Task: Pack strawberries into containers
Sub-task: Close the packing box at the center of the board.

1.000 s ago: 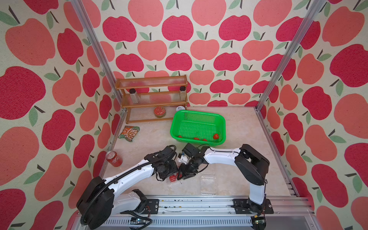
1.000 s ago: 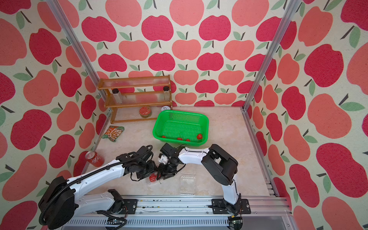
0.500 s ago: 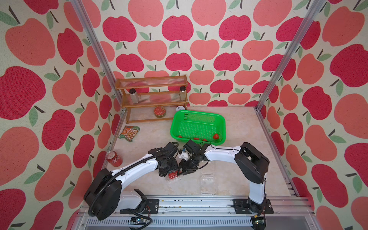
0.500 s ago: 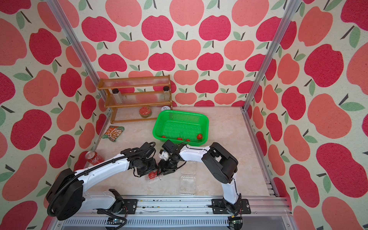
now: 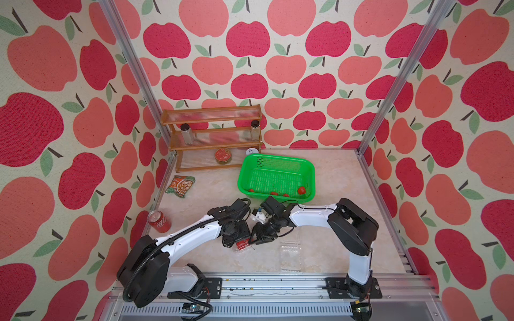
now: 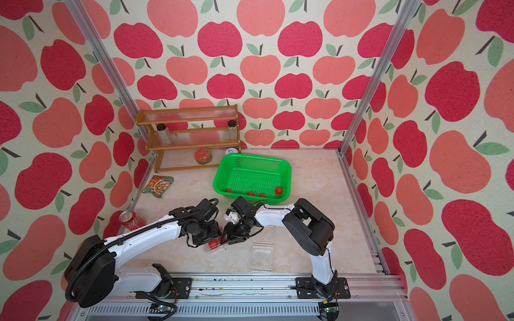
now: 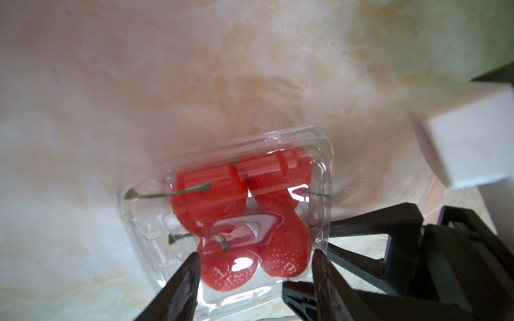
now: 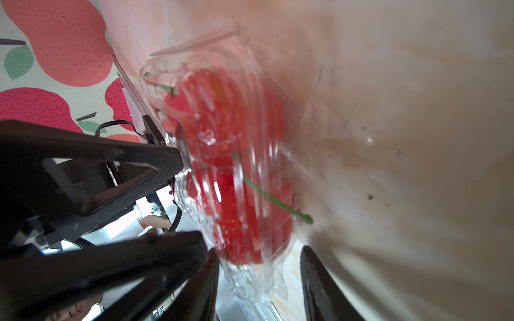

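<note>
A clear clamshell container (image 7: 222,211) holding several strawberries (image 7: 208,200) lies on the table, and shows near the front in both top views (image 5: 242,245) (image 6: 213,245). My left gripper (image 7: 256,257) is open over its lid; one finger lies on the lid and the other is at the container's edge. My right gripper (image 8: 258,261) is open astride one end of the same container (image 8: 244,172); one finger touches the plastic and the other stands just off it. A second container (image 5: 290,248), empty, lies to the right. More strawberries (image 5: 301,190) lie in the green basket (image 5: 276,162).
A soda can (image 5: 158,221) stands at the left wall, with a snack packet (image 5: 180,186) farther back. A wooden rack (image 5: 211,139) at the back left holds two jars and a red tin (image 5: 223,155). Both arms meet low at the front middle.
My left arm has shifted slightly toward the right over the filled container. Both grippers stay at the container, jaws as wide as before.
</note>
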`<action>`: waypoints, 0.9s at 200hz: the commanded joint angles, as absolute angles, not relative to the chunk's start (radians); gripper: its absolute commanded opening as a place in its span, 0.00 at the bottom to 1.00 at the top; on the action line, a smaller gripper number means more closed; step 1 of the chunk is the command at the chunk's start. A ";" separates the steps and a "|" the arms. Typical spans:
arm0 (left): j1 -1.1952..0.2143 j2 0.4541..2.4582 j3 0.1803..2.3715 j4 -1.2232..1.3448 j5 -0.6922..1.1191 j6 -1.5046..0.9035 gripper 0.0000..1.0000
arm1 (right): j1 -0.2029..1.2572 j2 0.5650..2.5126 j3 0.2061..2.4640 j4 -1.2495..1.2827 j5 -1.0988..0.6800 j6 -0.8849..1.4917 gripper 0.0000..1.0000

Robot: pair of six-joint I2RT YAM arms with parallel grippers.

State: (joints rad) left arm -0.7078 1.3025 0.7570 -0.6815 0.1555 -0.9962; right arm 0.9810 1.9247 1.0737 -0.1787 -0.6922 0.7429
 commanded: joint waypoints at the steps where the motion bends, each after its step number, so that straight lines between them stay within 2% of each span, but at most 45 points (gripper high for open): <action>1: -0.716 1.306 0.747 -0.706 0.161 -0.994 0.62 | 0.963 1.927 1.029 -0.163 -0.660 0.795 0.48; 106: -0.732 1.094 0.673 -0.759 0.185 -1.034 0.62 | 0.957 1.934 1.009 -0.133 -0.657 0.844 0.44; 147: -0.737 0.877 0.522 -0.759 0.207 -1.124 0.51 | 0.957 1.939 1.012 -0.126 -0.660 0.850 0.44; 180: -0.732 0.829 0.500 -0.778 0.191 -1.143 0.51 | 0.957 1.944 1.011 -0.120 -0.661 0.853 0.44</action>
State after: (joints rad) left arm -0.7322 0.8406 0.5114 -0.7433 0.1959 -1.0966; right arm 0.9718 1.9244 1.0344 -0.0933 -0.7319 0.8360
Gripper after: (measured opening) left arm 0.507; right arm 0.439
